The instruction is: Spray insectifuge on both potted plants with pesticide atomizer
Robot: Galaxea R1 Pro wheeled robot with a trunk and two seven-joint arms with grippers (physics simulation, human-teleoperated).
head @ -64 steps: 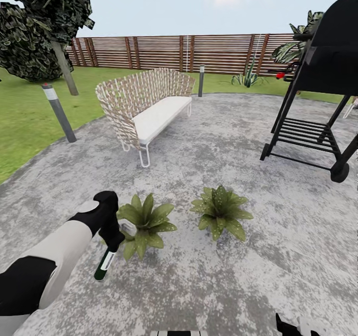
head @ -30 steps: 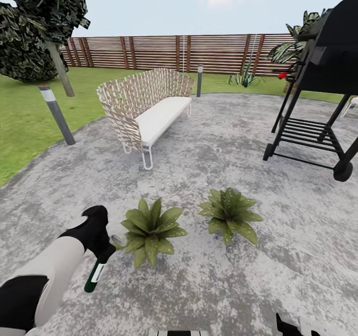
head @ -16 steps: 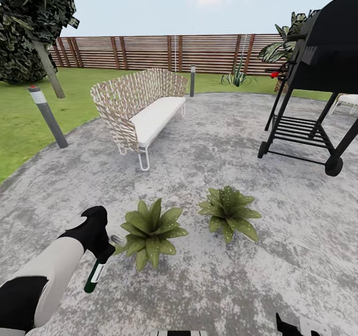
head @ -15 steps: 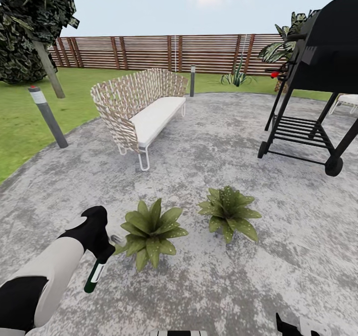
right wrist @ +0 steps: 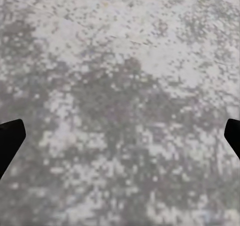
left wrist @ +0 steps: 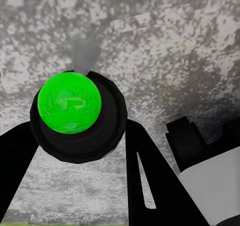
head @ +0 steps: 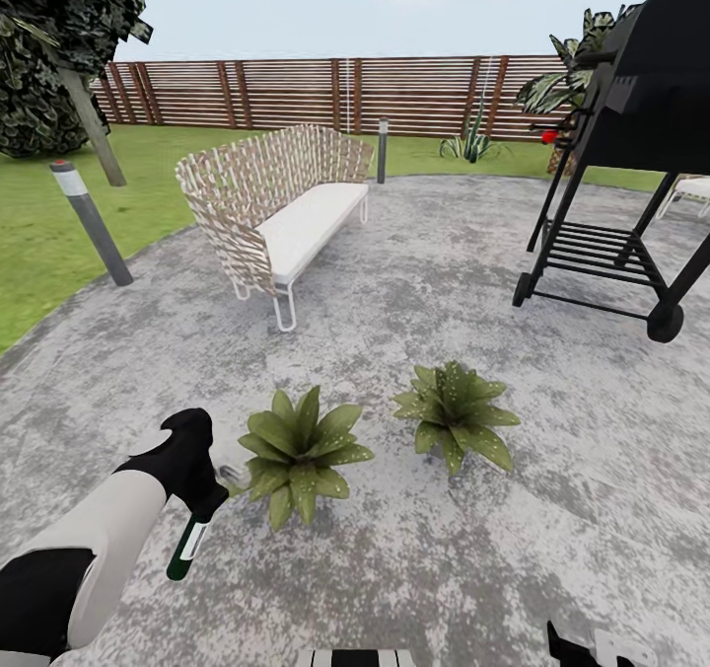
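We see the left gripper [head: 202, 494] closed around the pesticide atomizer [head: 186, 551], which hangs over the grey paving [head: 414, 568] just beside the nearer of the 2 potted plants [head: 296, 450]. The other plant [head: 456, 415] stands near it. The right gripper [right wrist: 120, 136] is wide open above bare paving.

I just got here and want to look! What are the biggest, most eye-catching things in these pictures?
First, the two spiky green potted plants sitting side by side on the grey mottled paving, right in front of the robot. Beside the nearer one, the left gripper holds a slim dark-green atomizer bottle. Farther off stand a woven wicker bench and a big black grill, before a brown slatted fence.
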